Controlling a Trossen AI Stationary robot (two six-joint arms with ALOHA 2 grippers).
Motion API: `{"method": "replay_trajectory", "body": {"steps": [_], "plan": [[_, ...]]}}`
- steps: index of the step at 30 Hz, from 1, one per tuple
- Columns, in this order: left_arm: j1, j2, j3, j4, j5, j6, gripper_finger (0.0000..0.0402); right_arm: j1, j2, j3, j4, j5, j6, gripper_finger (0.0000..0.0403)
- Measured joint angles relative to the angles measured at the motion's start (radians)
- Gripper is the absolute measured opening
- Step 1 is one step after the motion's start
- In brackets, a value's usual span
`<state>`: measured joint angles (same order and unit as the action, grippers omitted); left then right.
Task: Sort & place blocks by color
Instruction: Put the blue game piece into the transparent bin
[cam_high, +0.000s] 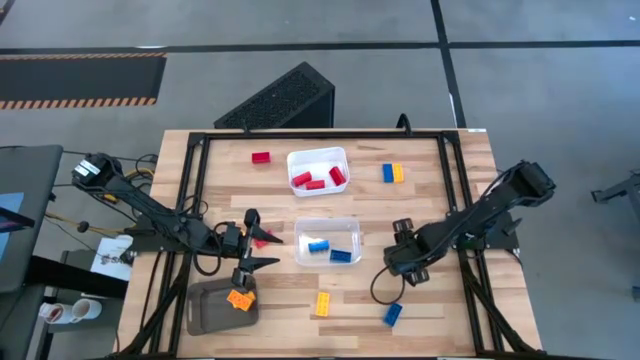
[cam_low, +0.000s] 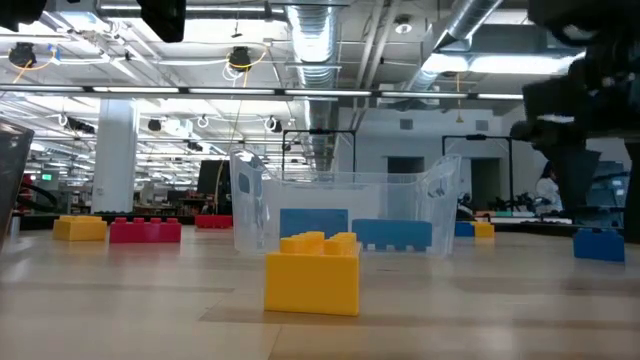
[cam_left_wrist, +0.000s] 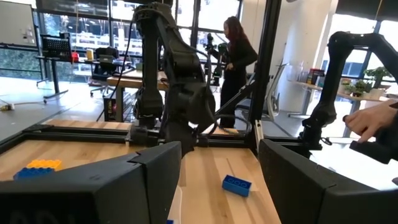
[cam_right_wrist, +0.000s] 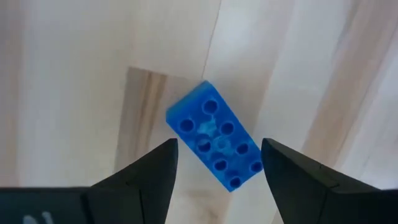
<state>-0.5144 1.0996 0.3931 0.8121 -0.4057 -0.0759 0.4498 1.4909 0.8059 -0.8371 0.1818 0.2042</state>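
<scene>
A blue block (cam_right_wrist: 216, 142) lies flat on the wood, studs up. My right gripper (cam_right_wrist: 219, 150) hangs open above it, pointing down, one finger on either side and clear of it. In the high view this gripper (cam_high: 404, 263) is at the near right, hiding the blue block (cam_high: 392, 314). My left gripper (cam_high: 260, 240) is open and level at the near left, high above a red block (cam_high: 264, 241) on the table. A yellow block (cam_high: 323, 304) lies near the front edge. A red block (cam_high: 261, 157) and a blue and yellow pair (cam_high: 393, 173) lie at the back.
A white tray (cam_high: 318, 158) at the back holds red blocks. A clear tray (cam_high: 328, 226) in the middle holds blue ones. A grey tray (cam_high: 212, 310) at the near left holds an orange-yellow block (cam_high: 240, 298). A black frame (cam_high: 320, 134) runs round the table. A person's hand (cam_left_wrist: 372, 119) shows beyond it.
</scene>
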Motion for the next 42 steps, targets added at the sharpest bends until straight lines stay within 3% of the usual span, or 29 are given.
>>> {"method": "replay_trajectory", "body": {"steps": [12, 20, 24, 27, 30, 33, 38, 42], "plan": [[0.0, 0.0, 0.0, -0.01, -0.001, -0.015, 0.0205, -0.017, 0.176, 0.008, -0.004, 0.005, -0.056, 0.0246], [0.0, 0.0, 0.0, -0.01, -0.007, -0.015, 0.0205, -0.019, 0.07, -0.003, -0.015, 0.003, 0.019, 0.0117], [0.0, 0.0, 0.0, -0.01, -0.014, -0.015, 0.0205, -0.03, -0.02, -0.001, -0.023, 0.045, 0.107, 0.0117], [0.0, 0.0, 0.0, -0.01, -0.024, -0.015, 0.0205, -0.037, -0.089, 0.019, -0.006, 0.132, 0.159, 0.0117], [0.002, 0.0, 0.0, -0.01, -0.026, -0.018, 0.0205, -0.043, -0.155, 0.028, 0.136, 0.249, 0.161, 0.0117], [0.003, 0.0, 0.0, -0.01, -0.024, -0.033, 0.0205, -0.066, -0.189, 0.03, 0.401, 0.307, 0.089, 0.0117], [0.003, 0.0, 0.0, -0.01, -0.021, -0.041, 0.0205, -0.125, -0.155, 0.032, 0.795, 0.25, 0.0, 0.0116], [0.003, 0.0, 0.0, -0.019, -0.019, -0.05, 0.0205, -0.17, -0.052, 0.033, 0.993, 0.157, -0.003, 0.0117]]}}
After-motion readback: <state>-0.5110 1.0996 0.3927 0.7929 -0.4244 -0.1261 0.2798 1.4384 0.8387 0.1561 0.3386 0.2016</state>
